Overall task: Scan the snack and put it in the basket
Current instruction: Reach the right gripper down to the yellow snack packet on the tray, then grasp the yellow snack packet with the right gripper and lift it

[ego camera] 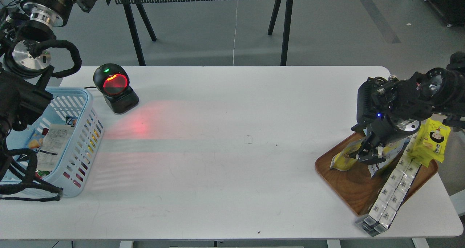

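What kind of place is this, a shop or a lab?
Probably a lab mock-up of a shop checkout: a barcode scanner glowing red on a plain white table, a wooden tray of snack packets, a blue basket, and a bare grey floor behind.

White table (232,131) with three things standing on it.
Light-blue basket (85,131) at the left edge, black scanner (115,88) just beyond it, brown wooden tray (348,182) at the near right.
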Controlling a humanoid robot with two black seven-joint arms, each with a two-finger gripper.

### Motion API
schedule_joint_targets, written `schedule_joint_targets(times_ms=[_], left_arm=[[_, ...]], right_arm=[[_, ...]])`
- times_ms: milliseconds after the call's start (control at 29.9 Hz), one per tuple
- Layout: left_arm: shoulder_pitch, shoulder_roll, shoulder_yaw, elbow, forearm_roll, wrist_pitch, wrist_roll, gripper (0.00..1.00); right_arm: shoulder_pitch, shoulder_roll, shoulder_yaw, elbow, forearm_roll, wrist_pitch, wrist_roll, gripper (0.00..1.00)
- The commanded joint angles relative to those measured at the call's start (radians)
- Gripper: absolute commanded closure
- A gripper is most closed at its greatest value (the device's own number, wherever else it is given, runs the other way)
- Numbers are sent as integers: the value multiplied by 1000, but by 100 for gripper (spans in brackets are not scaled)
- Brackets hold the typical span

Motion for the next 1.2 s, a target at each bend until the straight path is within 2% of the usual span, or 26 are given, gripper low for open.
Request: schedule_joint_targets(times_ms=[0,134,234,535,870,1171], left_arm=[[4,0,0,3,1,0,-2,0],[4,0,0,3,1,0,0,0],[2,2,0,5,1,0,-2,0],[2,2,0,6,-1,0,0,0],[-1,3,0,6,-1,0,0,0],[1,15,0,6,-1,0,-2,0]], right_arm=[[-1,4,-1,-14,-2,2,0,55],[3,4,-1,-18,-10,5,0,80],[0,17,1,-41,-10,5,0,91],[19,23,10,-50,-6,3,0,97],[128,-8,38,-11,7,6,0,97],[146,-31,56,14,7,6,0,100]])
